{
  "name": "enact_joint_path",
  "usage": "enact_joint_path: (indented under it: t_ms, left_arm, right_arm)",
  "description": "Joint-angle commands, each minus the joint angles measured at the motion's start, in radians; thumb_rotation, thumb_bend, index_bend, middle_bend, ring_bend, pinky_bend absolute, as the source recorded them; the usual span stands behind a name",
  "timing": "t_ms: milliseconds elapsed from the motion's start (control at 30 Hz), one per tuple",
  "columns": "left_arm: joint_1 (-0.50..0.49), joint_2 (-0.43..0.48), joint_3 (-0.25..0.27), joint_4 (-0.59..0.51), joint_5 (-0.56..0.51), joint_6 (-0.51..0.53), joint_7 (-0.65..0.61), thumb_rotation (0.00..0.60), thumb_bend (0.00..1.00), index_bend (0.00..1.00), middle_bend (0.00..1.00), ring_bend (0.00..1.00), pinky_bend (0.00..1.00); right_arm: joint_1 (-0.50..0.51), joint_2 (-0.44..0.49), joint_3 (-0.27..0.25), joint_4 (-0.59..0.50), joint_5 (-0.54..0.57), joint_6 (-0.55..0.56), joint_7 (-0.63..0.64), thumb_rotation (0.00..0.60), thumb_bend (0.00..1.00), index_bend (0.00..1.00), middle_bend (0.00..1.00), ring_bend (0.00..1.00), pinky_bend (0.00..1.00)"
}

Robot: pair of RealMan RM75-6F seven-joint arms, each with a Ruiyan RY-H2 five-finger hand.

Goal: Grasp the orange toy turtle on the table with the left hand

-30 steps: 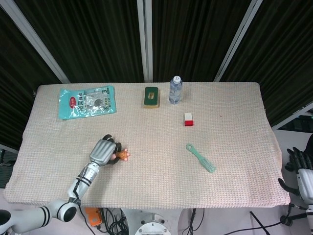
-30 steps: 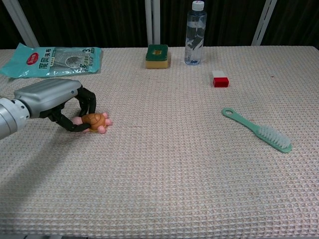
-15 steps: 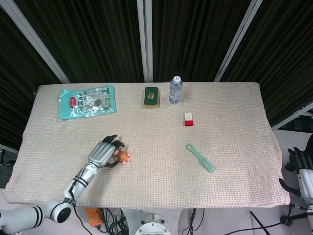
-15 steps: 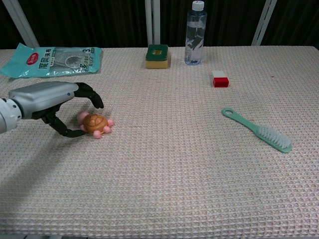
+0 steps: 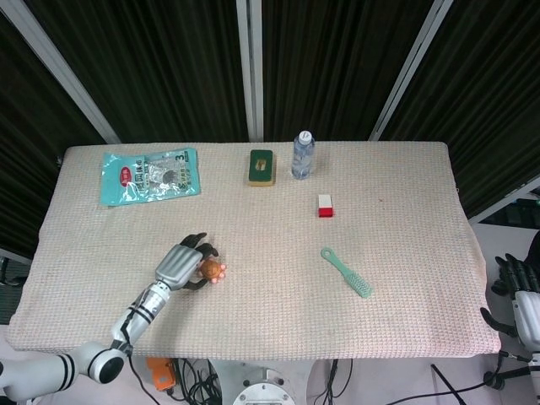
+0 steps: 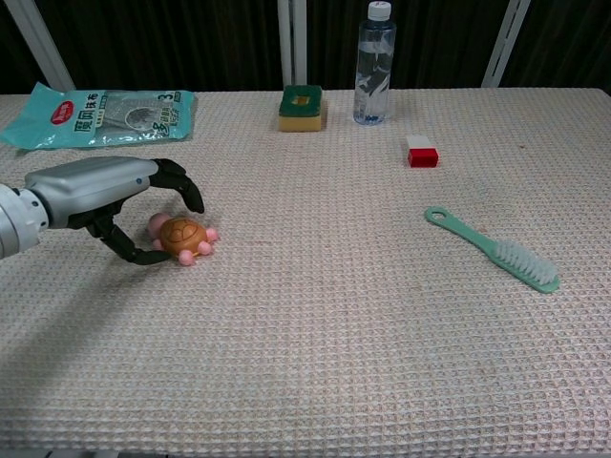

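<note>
The orange toy turtle [image 6: 181, 238] [image 5: 211, 270], with pink legs, sits on the woven table cloth at the front left. My left hand [image 6: 110, 196] [image 5: 180, 264] lies just left of it, palm toward the turtle. Its dark fingers [image 6: 186, 191] arch over the shell without touching, and the thumb [image 6: 134, 253] curls low at the near side, so the hand cups the turtle loosely. My right hand [image 5: 516, 291] hangs off the table's right edge, holding nothing, and appears only in the head view.
A teal bag [image 6: 100, 114] lies at the back left. A green-and-yellow sponge [image 6: 301, 107] and a water bottle [image 6: 374, 65] stand at the back centre. A small red-and-white block [image 6: 421, 152] and a green brush [image 6: 496, 250] lie on the right.
One second ago my left hand's fingers were wrapped round the turtle. They have since spread apart, leaving the turtle on the cloth, and the hand has edged slightly toward it.
</note>
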Motion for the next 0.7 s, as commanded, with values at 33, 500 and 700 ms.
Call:
enact_joint_path:
  t_ms: [33,500,700]
  left_arm:
    - [-0.005,-0.013,0.003,0.021,0.005,-0.007,-0.015,0.6,0.26,0.32,0.28,0.03,0.13]
    - [-0.002,-0.065,0.003,0.085,0.024,0.031,-0.031,0.6,0.36,0.7,0.67,0.36,0.22]
    - [-0.001,-0.078,0.002,0.102,0.022,0.037,-0.023,0.6,0.36,0.8,0.77,0.44,0.24]
  right_arm:
    - [0.0,0.0,0.001,0.001,0.002,-0.001,0.001,0.6,0.17,0.0,0.0,0.0,0.0]
    - [-0.003,-0.003,0.0,0.015,0.006,-0.004,0.012,0.6,0.17,0.0,0.0,0.0,0.0]
    - [-0.003,-0.005,0.001,0.017,0.007,-0.005,0.013,0.6,0.17,0.0,0.0,0.0,0.0]
